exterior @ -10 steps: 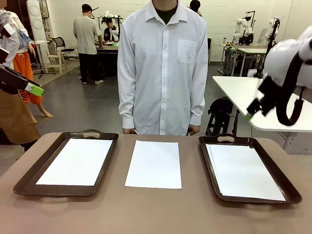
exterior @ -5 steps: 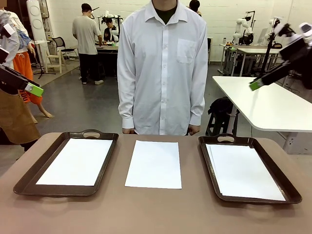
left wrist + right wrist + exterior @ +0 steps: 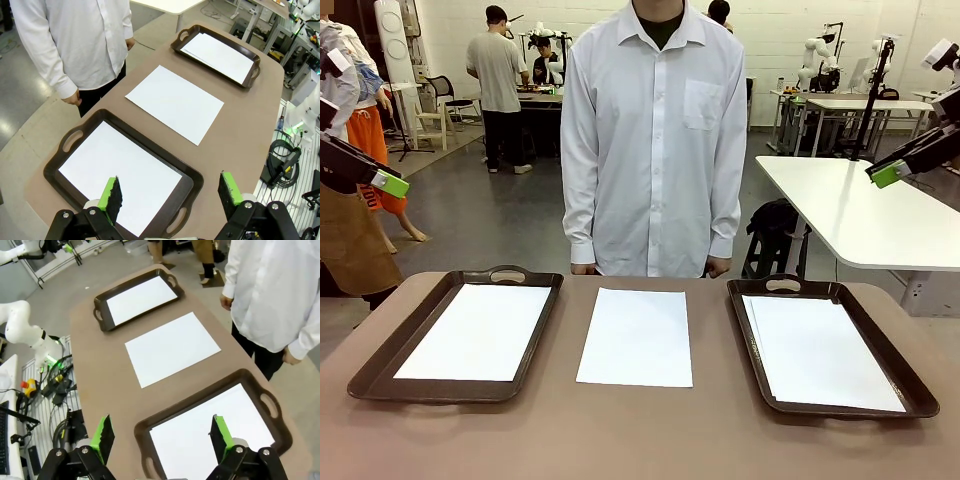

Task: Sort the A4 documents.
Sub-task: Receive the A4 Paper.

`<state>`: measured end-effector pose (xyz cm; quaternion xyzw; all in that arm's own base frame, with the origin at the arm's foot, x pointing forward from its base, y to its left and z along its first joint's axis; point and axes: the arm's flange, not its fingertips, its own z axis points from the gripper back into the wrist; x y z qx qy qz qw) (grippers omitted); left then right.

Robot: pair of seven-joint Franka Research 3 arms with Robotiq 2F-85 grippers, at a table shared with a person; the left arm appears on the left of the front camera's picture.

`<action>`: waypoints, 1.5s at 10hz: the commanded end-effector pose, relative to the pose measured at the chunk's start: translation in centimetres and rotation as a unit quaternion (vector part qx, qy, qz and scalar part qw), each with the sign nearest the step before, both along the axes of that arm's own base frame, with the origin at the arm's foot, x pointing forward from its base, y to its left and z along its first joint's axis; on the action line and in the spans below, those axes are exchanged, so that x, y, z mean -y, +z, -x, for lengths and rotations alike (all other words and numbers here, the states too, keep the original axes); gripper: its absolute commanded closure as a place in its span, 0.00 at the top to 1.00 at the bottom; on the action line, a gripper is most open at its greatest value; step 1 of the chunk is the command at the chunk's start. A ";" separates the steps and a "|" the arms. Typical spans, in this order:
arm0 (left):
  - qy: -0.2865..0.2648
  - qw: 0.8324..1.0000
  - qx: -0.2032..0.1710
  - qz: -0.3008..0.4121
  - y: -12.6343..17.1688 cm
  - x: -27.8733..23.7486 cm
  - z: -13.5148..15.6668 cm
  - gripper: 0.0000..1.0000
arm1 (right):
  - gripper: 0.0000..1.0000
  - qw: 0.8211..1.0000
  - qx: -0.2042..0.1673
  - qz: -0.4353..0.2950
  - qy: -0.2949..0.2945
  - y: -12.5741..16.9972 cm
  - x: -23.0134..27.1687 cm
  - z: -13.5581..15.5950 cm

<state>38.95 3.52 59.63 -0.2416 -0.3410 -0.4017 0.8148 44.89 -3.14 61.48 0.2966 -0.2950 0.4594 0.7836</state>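
Observation:
Three lots of A4 documents lie on the brown table. One white sheet (image 3: 480, 330) fills the left tray (image 3: 380, 372). A single sheet (image 3: 637, 337) lies bare in the middle. Slightly fanned sheets (image 3: 820, 350) rest in the right tray (image 3: 910, 385). My left gripper (image 3: 388, 183) hovers high off the table's left end, open and empty; its wrist view looks down between its fingers (image 3: 111, 195) onto the left tray's sheet (image 3: 115, 165). My right gripper (image 3: 888, 174) hangs high off the right end, open and empty, above the right tray's sheets (image 3: 215, 430).
A person in a white shirt (image 3: 655, 140) stands at the table's far edge behind the middle sheet, hands (image 3: 717, 266) down at their sides. A white side table (image 3: 860, 215) stands beyond the right tray. Cables and equipment (image 3: 55, 385) lie on the floor beside the table.
My right arm has swung up and out to the right, its gripper rising from just above the right tray's far end. The left arm, the sheets and the person have not moved.

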 end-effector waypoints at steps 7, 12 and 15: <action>0.000 1.000 0.000 -0.001 0.0 0.1 0.0 1.00 | 1.00 1.000 0.001 0.005 -0.027 0.8 -0.7 0.6; 0.000 1.000 0.000 -0.001 0.0 0.1 0.0 1.00 | 1.00 1.000 0.001 0.005 -0.027 0.8 -0.7 0.6; 0.000 1.000 0.000 -0.001 0.0 0.1 0.0 1.00 | 1.00 1.000 0.001 0.005 -0.027 0.8 -0.7 0.6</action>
